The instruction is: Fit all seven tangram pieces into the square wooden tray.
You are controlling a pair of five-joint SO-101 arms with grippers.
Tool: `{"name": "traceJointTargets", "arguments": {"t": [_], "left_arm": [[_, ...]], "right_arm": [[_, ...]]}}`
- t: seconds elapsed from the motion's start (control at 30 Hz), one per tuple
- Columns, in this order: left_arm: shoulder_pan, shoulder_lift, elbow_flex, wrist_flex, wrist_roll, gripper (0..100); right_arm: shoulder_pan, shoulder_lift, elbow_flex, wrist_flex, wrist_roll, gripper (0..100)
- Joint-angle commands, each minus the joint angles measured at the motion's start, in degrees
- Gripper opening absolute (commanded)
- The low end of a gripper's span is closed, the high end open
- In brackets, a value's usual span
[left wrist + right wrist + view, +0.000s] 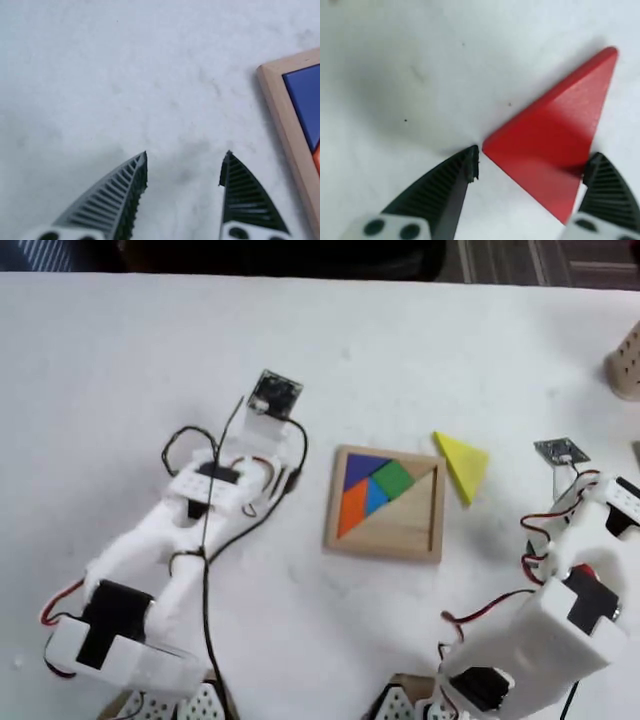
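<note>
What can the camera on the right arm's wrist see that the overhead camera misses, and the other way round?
The right wrist view adds a red triangle lying flat on the table, with the right gripper open around it.

The high view adds the wooden tray, partly filled with coloured pieces, a yellow triangle lying just outside it, and the left arm and right arm on either side.

Both share the white table.
</note>
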Motion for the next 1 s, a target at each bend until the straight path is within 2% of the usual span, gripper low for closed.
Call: {"name": "traceJointTargets", "arguments": {"t": [0.0,0.3,0.63,0.97], "left_arm": [[-0.7,-0.3,-3.1,-1.3,-0.5,24],[-0.7,-0.3,-3.1,-1.3,-0.5,24],[-0.7,-0.2,-3.1,-1.3,-2.8,24],[-0.7,-0.2,-3.1,-1.3,-2.8,24]], "right_arm": [[-1.5,2.6,-2.5,-0.6,-3.1,32.5],[-3.6,2.4,-4.4,1.7,-3.5,32.5],[-3.7,-7.0,0.3,2.8,-3.7,31.2],[-4.1,-12.8,1.2,2.4,-11.9,31.2]]}}
